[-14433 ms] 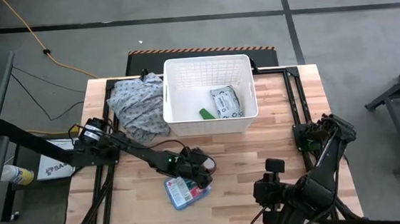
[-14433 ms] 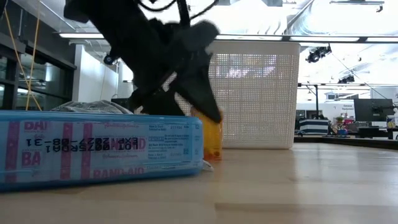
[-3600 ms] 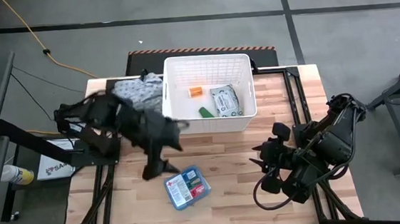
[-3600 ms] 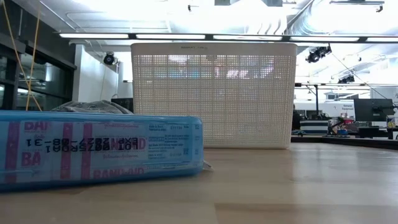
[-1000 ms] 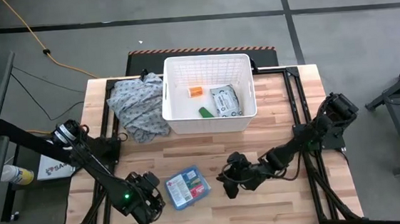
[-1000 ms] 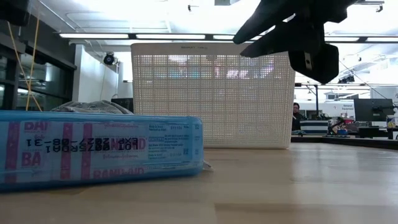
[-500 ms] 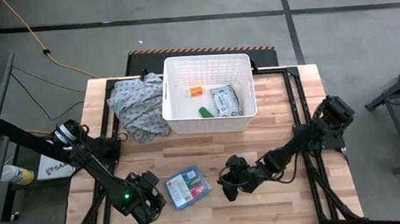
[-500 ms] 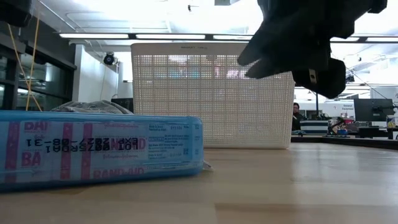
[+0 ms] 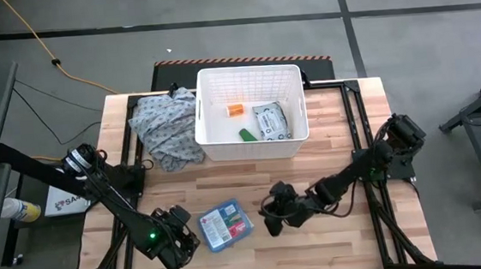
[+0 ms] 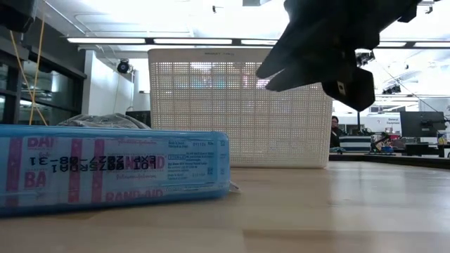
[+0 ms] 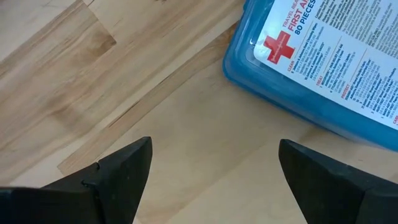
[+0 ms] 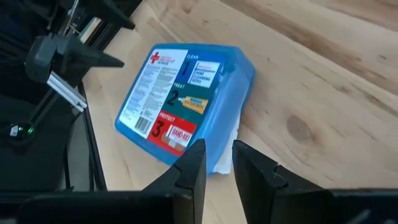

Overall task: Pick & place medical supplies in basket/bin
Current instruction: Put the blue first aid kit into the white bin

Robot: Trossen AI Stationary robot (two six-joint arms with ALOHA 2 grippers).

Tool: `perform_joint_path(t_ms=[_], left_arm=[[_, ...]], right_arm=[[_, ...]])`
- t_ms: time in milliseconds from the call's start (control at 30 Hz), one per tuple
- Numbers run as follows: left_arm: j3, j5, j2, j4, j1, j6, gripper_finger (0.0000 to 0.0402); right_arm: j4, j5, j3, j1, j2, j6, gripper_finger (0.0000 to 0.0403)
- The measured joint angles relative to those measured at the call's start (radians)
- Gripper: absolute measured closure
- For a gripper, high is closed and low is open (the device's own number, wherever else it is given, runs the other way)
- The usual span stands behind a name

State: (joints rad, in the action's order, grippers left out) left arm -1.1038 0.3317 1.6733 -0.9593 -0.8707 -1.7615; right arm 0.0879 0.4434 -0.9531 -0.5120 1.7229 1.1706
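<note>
— Flat on the table, blue first-aid box, label up, at about six o'clock from the white basket and well apart from it. Lies near the front edge.

— And inside the basket?

— Grey-white packet, small green item and small orange item, all resting on the floor of it. Patterned cloth heap bunched against the basket at nine o'clock.

— Right gripper?

— Right gripper just at three o'clock of the box, near but not touching; fingers close together with only a narrow gap, nothing between them. Aimed at the box's near corner in the right wrist view.

— Left?

— Left gripper at about eight o'clock of the box, just beside it, low over the wood. Fingers spread wide apart, nothing held; corner of the box with its red cross ahead of them.
</note>
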Motion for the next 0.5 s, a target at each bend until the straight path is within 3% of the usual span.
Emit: perform_joint_path(t_ms=[500], left_arm=[[0.0,0.038,0.0,0.03,0.0,0.002,0.0021]], right_arm=[[0.096,-0.03,0.0,0.01,0.091,0.042,0.0332]])
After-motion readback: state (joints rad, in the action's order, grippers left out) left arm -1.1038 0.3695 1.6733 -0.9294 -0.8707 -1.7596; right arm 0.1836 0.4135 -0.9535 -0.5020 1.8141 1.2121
